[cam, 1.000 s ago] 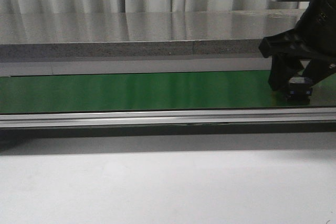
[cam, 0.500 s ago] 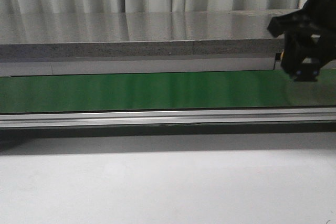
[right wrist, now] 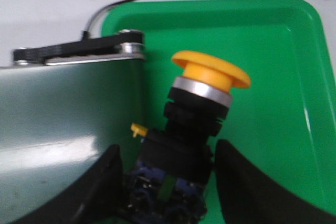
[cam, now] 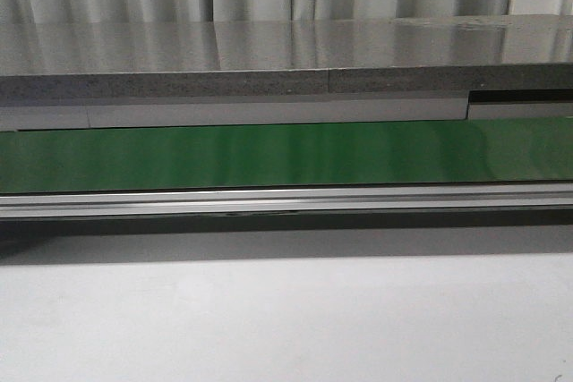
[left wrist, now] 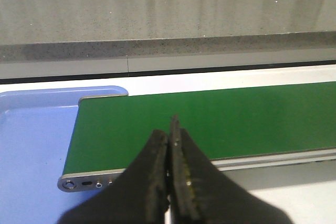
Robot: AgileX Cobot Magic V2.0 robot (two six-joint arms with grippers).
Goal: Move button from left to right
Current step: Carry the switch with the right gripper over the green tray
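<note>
Gripping button (right wrist: 197, 124), right hand (right wrist: 165, 182), over green tray (right wrist: 283, 77)

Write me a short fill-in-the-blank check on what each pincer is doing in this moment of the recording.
1. The right pincer grips the button by its ____ body.
2. The button's cap is ____ in colour.
3. Behind the button lies a ____ tray.
4. The left pincer is shut and holds ____ in front of the green belt.

Missing words: black; yellow-orange; green; nothing

Green conveyor belt (cam: 269, 154) w/ aluminium rail along its front, grey countertop (cam: 269, 46) behind, blue tray (left wrist: 31, 150) at one end, green tray (right wrist: 273, 66) at the other.
</note>
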